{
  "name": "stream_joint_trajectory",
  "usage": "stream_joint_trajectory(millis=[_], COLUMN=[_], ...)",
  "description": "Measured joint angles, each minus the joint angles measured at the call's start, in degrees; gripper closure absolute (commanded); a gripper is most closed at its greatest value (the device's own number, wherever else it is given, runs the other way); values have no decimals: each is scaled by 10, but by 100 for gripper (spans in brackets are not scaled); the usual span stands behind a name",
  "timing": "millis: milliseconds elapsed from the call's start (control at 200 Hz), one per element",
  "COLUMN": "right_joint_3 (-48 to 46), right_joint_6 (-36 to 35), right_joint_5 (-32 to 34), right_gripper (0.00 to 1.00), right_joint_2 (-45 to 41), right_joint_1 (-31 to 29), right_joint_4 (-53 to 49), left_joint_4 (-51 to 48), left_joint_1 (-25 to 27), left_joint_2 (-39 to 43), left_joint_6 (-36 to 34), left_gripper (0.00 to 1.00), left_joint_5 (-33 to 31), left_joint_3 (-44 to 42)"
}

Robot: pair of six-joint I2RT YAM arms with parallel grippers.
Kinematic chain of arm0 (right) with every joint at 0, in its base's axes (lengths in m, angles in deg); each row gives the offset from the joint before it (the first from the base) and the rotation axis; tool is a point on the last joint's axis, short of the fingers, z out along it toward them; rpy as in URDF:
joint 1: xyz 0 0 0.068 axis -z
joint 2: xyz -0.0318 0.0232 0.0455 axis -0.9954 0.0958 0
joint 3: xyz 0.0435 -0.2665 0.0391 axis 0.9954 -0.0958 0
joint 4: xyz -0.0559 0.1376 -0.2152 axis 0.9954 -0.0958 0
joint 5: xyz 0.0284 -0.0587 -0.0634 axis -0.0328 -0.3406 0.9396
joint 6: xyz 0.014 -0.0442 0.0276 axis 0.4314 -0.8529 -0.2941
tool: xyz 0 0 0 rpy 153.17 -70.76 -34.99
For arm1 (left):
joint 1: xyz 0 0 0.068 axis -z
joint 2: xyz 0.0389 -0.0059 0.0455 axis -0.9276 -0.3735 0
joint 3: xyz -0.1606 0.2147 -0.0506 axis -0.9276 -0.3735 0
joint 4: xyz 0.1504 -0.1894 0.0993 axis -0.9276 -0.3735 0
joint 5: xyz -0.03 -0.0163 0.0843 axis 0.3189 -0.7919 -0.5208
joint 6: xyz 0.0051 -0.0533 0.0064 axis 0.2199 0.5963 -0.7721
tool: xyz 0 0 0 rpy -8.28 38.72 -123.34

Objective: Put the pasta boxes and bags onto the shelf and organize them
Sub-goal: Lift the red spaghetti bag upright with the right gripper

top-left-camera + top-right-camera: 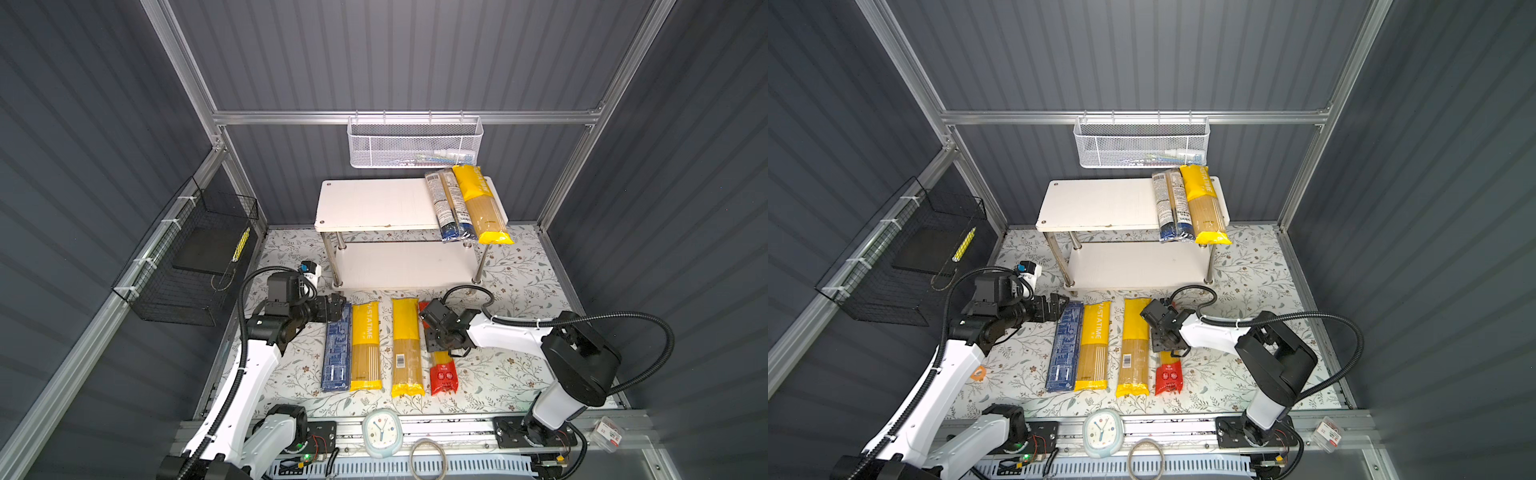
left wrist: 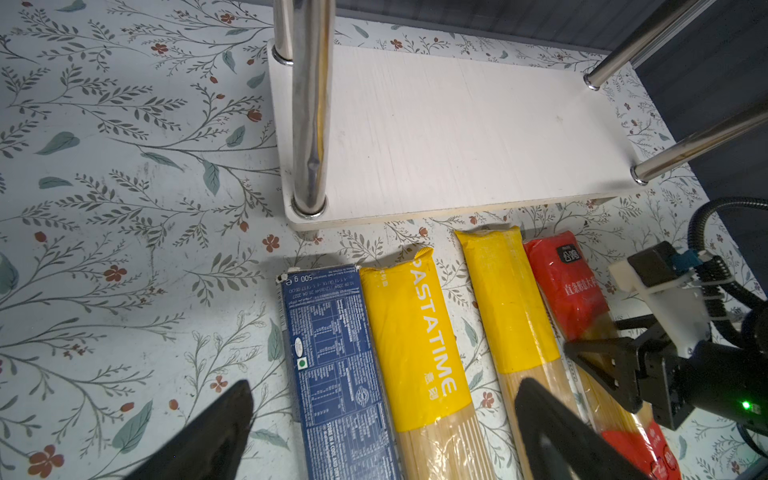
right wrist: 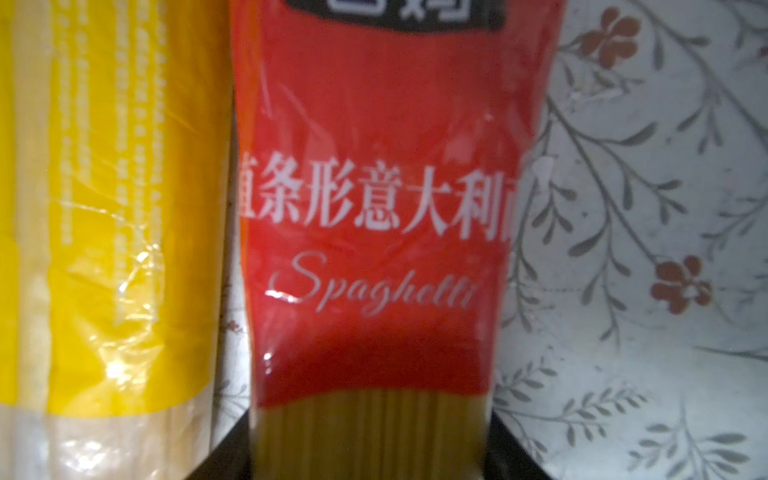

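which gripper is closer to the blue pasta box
Left. The left gripper hovers at the blue pasta box's far end; the right gripper straddles the red bag, farther off.

- Left arm [image 1: 257, 365]: base at 7 o'clock in both top views, forearm running toward 1 o'clock, wrist bent toward 3 o'clock.
- Left gripper [image 1: 340, 309]: points toward 3 o'clock, jaws spread wide.
- Right arm [image 1: 511, 332]: base at 5 o'clock, forearm stretched toward 9 o'clock.
- Right gripper [image 1: 445, 352]: points downward, jaws half-closed. Fingers [image 3: 232, 453] flank the red bag [image 3: 374, 208]; a firm grip cannot be told.
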Motion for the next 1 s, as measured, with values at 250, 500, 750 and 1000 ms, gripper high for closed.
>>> stream_joint_trajectory(millis=[250, 500, 750, 1000], right_joint_3=[-35, -65, -80, -26], right_joint_6=[17, 27, 26, 16], right_joint_5=[-33, -101, -151, -206], right_gripper=[59, 64, 63, 63], right_joint_2=[-38, -82, -173, -223], right_joint_1=[3, 13, 31, 32], right_joint_4=[31, 50, 27, -28], left_joint_4=[0, 0, 0, 0], left_joint_1=[0, 0, 0, 0], left_joint_2=[0, 0, 5, 5], left_joint_6=[0, 0, 0, 0], left_gripper=[1, 1, 1, 1], left_joint_5=[0, 0, 0, 0], left_joint_3=[0, 0, 0, 0])
